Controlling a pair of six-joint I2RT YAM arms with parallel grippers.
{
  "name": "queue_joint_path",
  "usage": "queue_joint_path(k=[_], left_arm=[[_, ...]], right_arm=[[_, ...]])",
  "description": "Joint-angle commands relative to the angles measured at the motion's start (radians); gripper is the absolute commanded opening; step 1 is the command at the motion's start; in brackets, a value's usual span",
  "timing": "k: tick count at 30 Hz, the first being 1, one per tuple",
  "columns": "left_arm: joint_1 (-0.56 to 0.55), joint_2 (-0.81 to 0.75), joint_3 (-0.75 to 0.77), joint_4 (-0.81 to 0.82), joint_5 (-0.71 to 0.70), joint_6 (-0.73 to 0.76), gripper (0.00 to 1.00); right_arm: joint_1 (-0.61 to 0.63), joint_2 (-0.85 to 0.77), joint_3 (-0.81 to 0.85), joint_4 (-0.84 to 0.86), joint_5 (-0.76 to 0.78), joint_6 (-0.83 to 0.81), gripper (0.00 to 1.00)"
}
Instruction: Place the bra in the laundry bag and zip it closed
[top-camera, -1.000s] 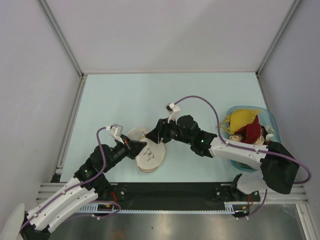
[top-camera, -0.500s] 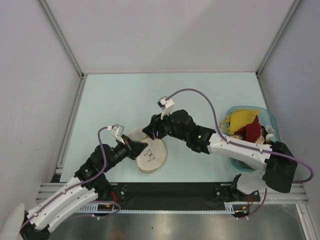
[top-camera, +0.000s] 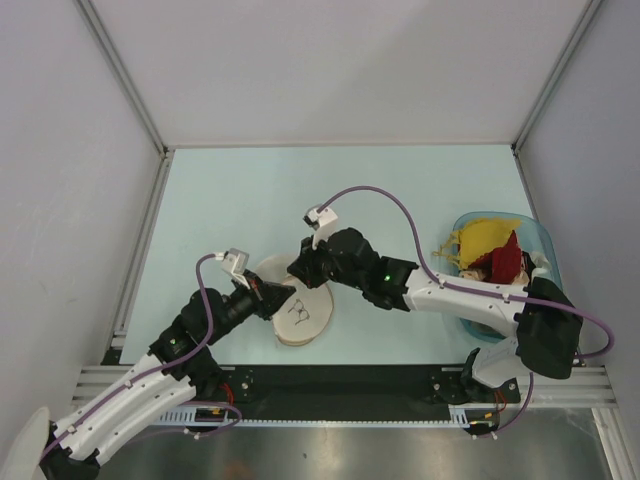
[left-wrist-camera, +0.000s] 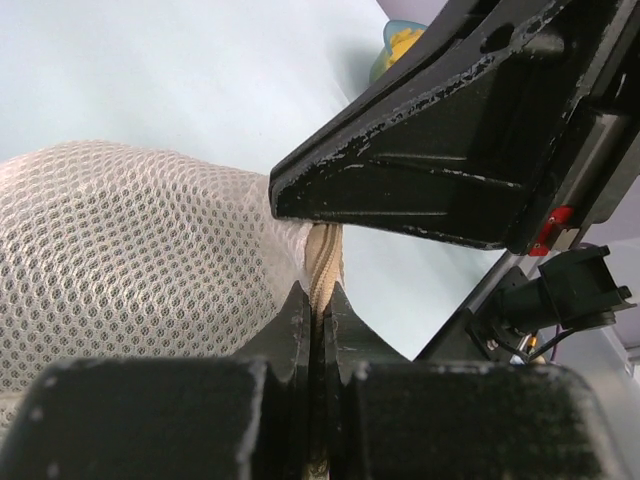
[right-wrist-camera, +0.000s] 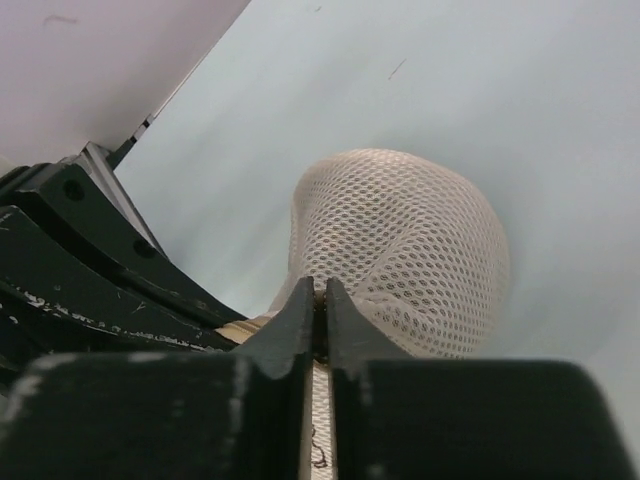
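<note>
The laundry bag (top-camera: 308, 314), a round cream mesh case, lies on the table between both arms. My left gripper (top-camera: 283, 296) is shut on the bag's tan zip tape (left-wrist-camera: 324, 262) at its left rim; in the left wrist view (left-wrist-camera: 320, 296) the tape runs up between the closed fingers. My right gripper (top-camera: 297, 272) is at the bag's upper rim. In the right wrist view (right-wrist-camera: 321, 292) its jaws are shut on a small bit of the zip edge, with the domed mesh (right-wrist-camera: 410, 240) just beyond. The bra is hidden from every view.
A translucent blue tub (top-camera: 541, 243) at the right edge holds a yellow garment (top-camera: 485, 238) and a red one (top-camera: 505, 260). The right arm's finger (left-wrist-camera: 430, 180) crosses close above the left gripper. Walls stand on three sides of the table.
The right arm swung left to the bag's upper rim, and its gripper went from open to shut on the zip edge. The left gripper and the bag stayed put.
</note>
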Motion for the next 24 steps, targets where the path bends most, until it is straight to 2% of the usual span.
queue_joint_path(k=[1,3,6,9,10,11,12,13,14,17,19,21,24], left_arm=[[0.004,-0.031,0.019,-0.038,-0.037,-0.027,0.00],[0.006,-0.062,0.020,-0.098,-0.130,-0.069,0.00],[0.004,-0.164,0.004,-0.193,-0.173,-0.118,0.00],[0.004,-0.229,-0.016,-0.207,-0.167,-0.127,0.00],[0.004,-0.234,-0.021,-0.202,-0.132,-0.120,0.05],[0.004,-0.232,-0.018,-0.196,-0.114,-0.112,0.19],[0.004,-0.226,-0.010,-0.169,-0.088,-0.098,0.57],[0.004,-0.215,0.016,-0.150,-0.048,-0.054,0.85],[0.004,-0.200,0.036,-0.135,-0.020,-0.022,0.99],[0.004,-0.081,0.140,-0.093,0.000,0.113,1.00],[0.004,0.060,0.222,-0.064,0.020,0.196,1.00],[0.004,0.193,0.266,-0.037,0.052,0.251,1.00],[0.006,0.289,0.289,0.040,0.098,0.307,1.00]], right_arm=[[0.005,-0.048,0.007,-0.006,0.137,0.006,0.00],[-0.016,-0.075,-0.013,-0.028,0.229,0.029,0.00],[-0.076,-0.176,-0.070,-0.039,0.317,0.098,0.00],[-0.151,-0.252,-0.088,-0.028,0.268,0.156,0.00],[-0.157,-0.255,-0.079,-0.029,0.227,0.158,0.00],[-0.159,-0.241,-0.062,-0.037,0.166,0.149,0.00],[-0.154,-0.232,-0.045,-0.046,0.138,0.136,0.00],[-0.136,-0.223,-0.018,-0.061,0.128,0.126,0.00],[-0.125,-0.220,-0.009,-0.066,0.114,0.097,0.00],[-0.104,-0.209,0.019,-0.066,0.041,0.055,0.00],[-0.093,-0.195,0.045,-0.110,0.001,0.043,0.00],[-0.087,-0.181,0.070,-0.129,-0.016,0.023,0.00],[-0.085,-0.186,0.071,-0.135,-0.051,0.021,0.00]])
